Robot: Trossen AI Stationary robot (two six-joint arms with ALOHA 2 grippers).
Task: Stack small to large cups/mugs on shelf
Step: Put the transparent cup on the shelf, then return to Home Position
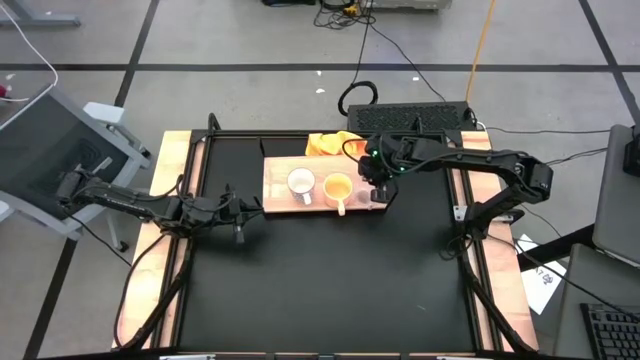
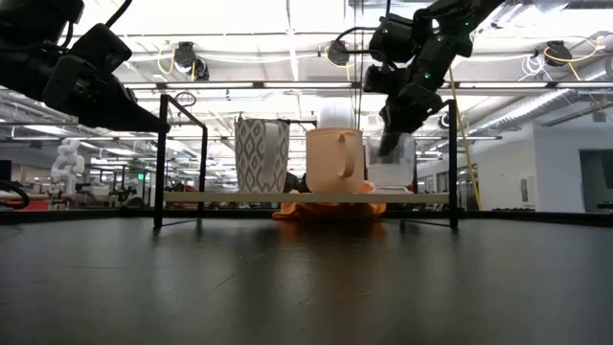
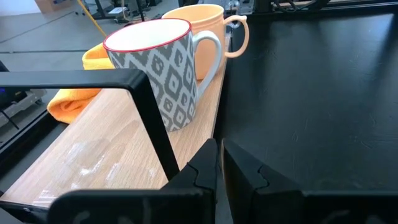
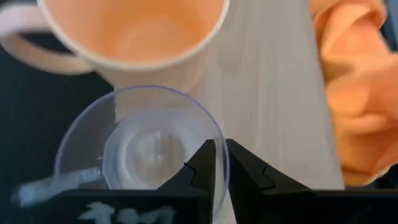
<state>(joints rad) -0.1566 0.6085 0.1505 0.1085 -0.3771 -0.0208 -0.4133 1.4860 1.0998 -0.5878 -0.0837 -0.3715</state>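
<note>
Three upright cups sit in a row along the shelf; right hand pinches the clear glass cup rim.

White mug with grey diamond pattern and red rim; plain orange-yellow mug at its 3 o'clock; clear glass cup; light-wood shelf; orange cloth; black table.

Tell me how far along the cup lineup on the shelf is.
Looks nearly done: the white patterned mug, orange mug and clear glass cup sit in a row on the shelf. In hand: the right gripper has its jaws pinched on the glass's rim. Left: release it and back away. The left gripper waits shut by the shelf's other end.
</note>
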